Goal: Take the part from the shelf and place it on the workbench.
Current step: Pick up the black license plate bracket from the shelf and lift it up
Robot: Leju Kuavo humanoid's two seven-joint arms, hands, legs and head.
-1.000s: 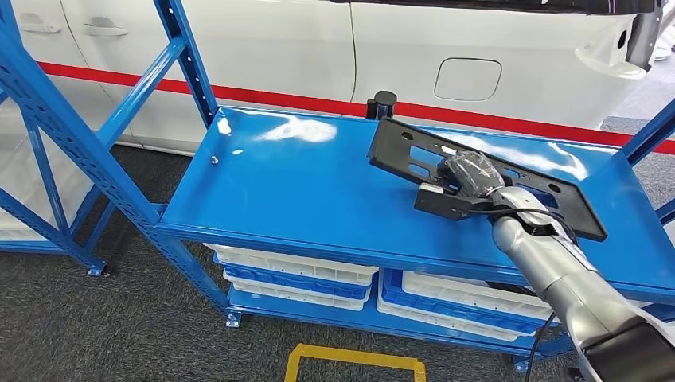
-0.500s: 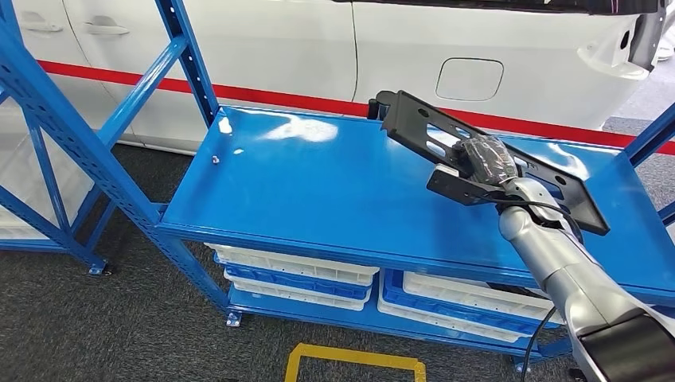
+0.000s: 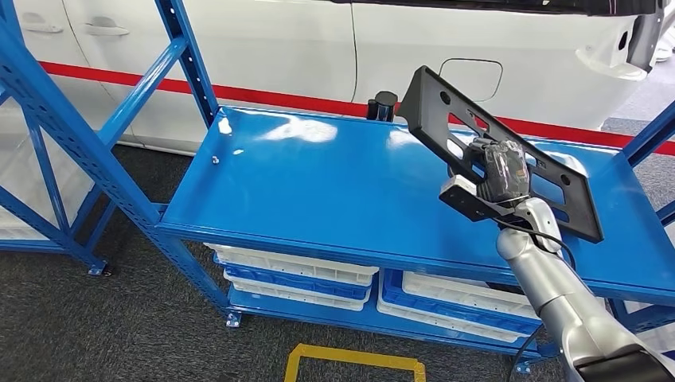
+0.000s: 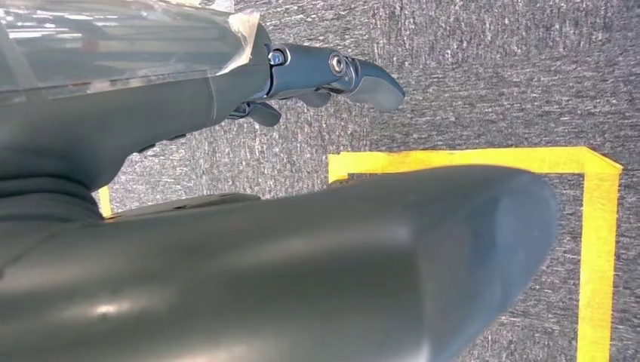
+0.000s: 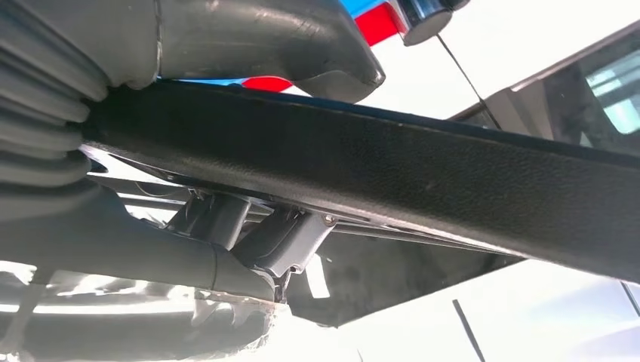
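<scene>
Behind the blue steel shelf (image 3: 318,191), a white car body (image 3: 263,48) with a red stripe; below, dark grey carpet (image 3: 119,334) marked with yellow floor tape (image 3: 354,358). Glossy, flat top deck, bounded by perforated blue uprights (image 3: 187,56) at the far left corner and the right edge, with broad bare room to the left of the right hand (image 3: 497,171). Under the deck, stacked white and blue trays (image 3: 294,274).

Gripped by the right hand: the part (image 3: 493,147), a flat black plate of matte, finely grained plastic with cut-out slots and holes, rectangular with rounded corners. Held above the deck at the shelf's right side, steeply tilted, far corner raised up against the car's white panel, lower edge off the blue surface. In the right wrist view, thick grey thumb (image 5: 287,38) over one face of the part (image 5: 423,173), darker fingers (image 5: 272,241) beneath the other, edge clamped between them. A small black cylinder (image 3: 384,103) standing at the deck's back edge, just left of the raised corner.

Against the frame half a second before: part lifted higher and tipped more upright, no longer near the deck, the black cylinder uncovered again.

Left hand (image 4: 226,226) hanging over the carpet and yellow tape, holding nothing, fingers (image 4: 332,75) extended and apart from the thumb.
</scene>
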